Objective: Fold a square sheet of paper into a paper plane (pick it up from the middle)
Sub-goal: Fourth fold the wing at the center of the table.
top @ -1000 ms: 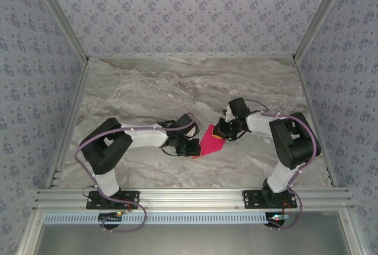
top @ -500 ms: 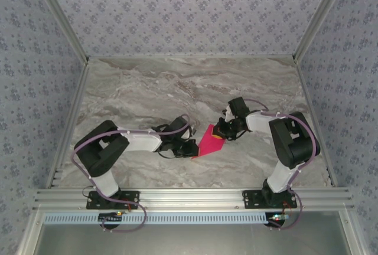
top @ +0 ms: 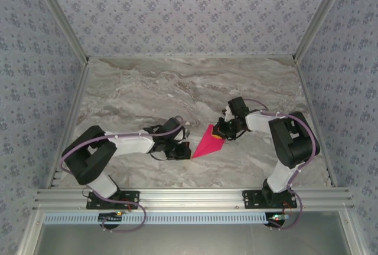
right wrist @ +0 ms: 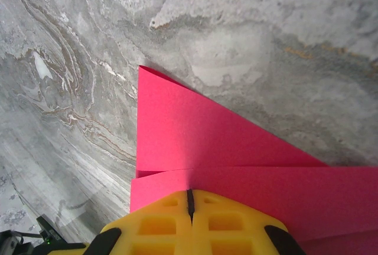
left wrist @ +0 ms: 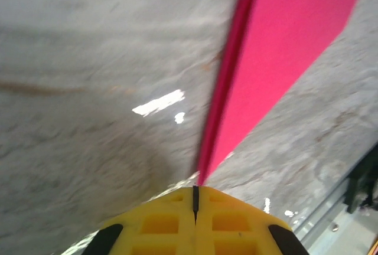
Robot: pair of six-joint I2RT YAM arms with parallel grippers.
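The magenta-pink paper (top: 207,142) is folded into a narrow pointed shape and stretches between my two grippers at mid-table. My left gripper (top: 189,150) is shut on its near-left tip. In the left wrist view the paper (left wrist: 283,48) rises edge-on from the closed yellow jaws of that gripper (left wrist: 195,189), off the table. My right gripper (top: 222,132) is shut at the paper's wide far-right end. In the right wrist view a folded band of the paper (right wrist: 177,131) runs under the closed jaws of that gripper (right wrist: 190,193), with a triangular layer lying beyond it.
The grey marble tabletop (top: 147,90) stretches wide behind and to both sides of the arms. Patterned walls (top: 189,13) enclose it at the back and sides. An aluminium rail (top: 189,196) runs along the near edge by the arm bases.
My left arm has drawn back to the left, and its jaws have closed fully on the paper's tip. More of the paper's pointed end now shows. The right arm has stayed put.
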